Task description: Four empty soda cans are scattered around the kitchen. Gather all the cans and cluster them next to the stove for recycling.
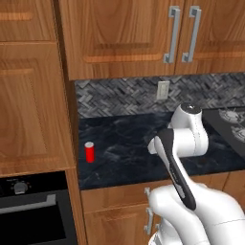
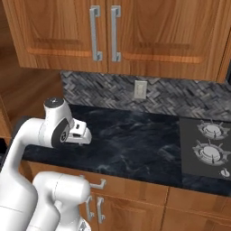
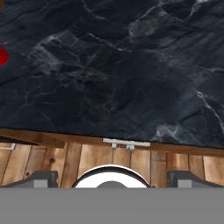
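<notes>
One red soda can (image 1: 89, 151) stands upright at the far left of the black marble counter (image 1: 124, 143), close to the tall wooden cabinet side. In the hand view a red sliver of that can (image 3: 2, 57) shows at the left edge. The stove (image 2: 205, 149) lies flush in the counter at the right, and its edge (image 1: 234, 124) is also in the left base view. My gripper (image 2: 81, 134) hovers above the counter's front part, well to the right of the can. Its fingertips (image 3: 41, 178) stand wide apart, open, with nothing between them.
A black wall oven (image 1: 33, 210) sits below the tall cabinet at the left. Upper cabinets with metal handles (image 2: 103, 34) hang over the counter. A wall outlet (image 2: 140, 89) is on the herringbone backsplash. A drawer handle (image 3: 126, 143) is just under the counter's front edge.
</notes>
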